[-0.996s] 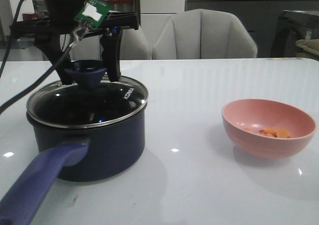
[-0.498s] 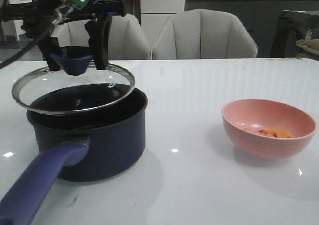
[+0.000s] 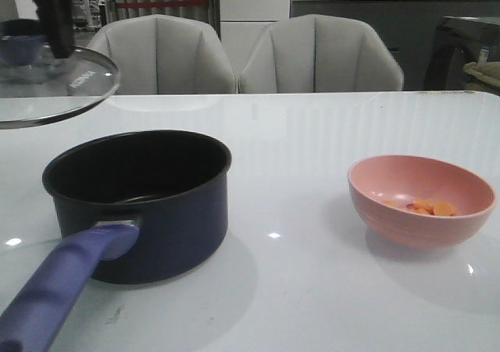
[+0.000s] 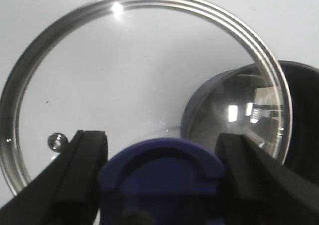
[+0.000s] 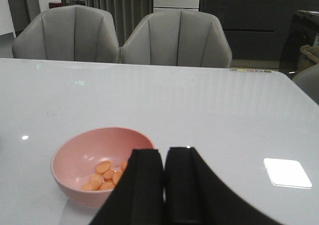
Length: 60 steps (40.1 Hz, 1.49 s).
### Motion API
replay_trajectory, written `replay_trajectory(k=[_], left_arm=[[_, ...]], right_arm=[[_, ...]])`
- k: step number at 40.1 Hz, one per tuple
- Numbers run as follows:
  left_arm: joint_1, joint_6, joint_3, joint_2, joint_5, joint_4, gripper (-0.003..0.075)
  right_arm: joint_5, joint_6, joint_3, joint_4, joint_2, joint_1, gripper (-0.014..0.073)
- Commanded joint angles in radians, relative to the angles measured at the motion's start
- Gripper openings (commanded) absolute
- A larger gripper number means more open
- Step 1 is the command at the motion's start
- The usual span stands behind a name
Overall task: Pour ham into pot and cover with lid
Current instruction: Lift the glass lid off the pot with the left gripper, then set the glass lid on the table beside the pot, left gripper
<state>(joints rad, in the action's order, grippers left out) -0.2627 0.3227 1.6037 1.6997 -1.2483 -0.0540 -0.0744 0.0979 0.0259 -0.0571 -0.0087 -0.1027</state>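
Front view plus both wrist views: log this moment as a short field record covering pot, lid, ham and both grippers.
pot: on the table, uncovered, nothing visible inside
lid: in the air, left of the pot, tilted
left gripper: shut on the lid's blue knob
ham: slices in the pink bowl, right of the pot
right gripper: shut, empty, near the bowl
stage: pot uncovered, ham not yet poured

Front and right-wrist views: shared bowl [image 3: 422, 198].

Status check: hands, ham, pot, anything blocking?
Left hand shut on lid knob, lid held up left of pot. Right hand shut, empty. Ham in bowl. Pot open, nothing blocking.
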Motion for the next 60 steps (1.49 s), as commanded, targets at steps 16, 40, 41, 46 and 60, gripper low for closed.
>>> replay_trajectory(k=[16,40,41,46,60], left_arm=[[0.276,-0.116,-0.359,-0.112,0.241,0.088,0.0283],[0.361,-0.128,-0.507,-0.052,0.407,0.111,0.0283],[0.361,-0.128,-0.507,-0.05,0.412,0.111,0.0283],[0.361,-0.128,-0.507,-0.033,0.417,0.113,0.0285],[0.327,-0.147,-0.503,0.014,0.422,0.11,0.0463]], right_arm=[[0.085,-0.004,0.01,-0.012,-0.021,0.004,0.0161],[0.085,-0.004,0.01,-0.012,-0.021,0.005,0.0161],[0.085,-0.004,0.01,-0.012,-0.021,0.005,0.0161],[0.085,-0.004,0.01,-0.012,-0.021,0.005,0.0161],[0.085,-0.004,0.01,-0.012,-0.021,0.005,0.0161]])
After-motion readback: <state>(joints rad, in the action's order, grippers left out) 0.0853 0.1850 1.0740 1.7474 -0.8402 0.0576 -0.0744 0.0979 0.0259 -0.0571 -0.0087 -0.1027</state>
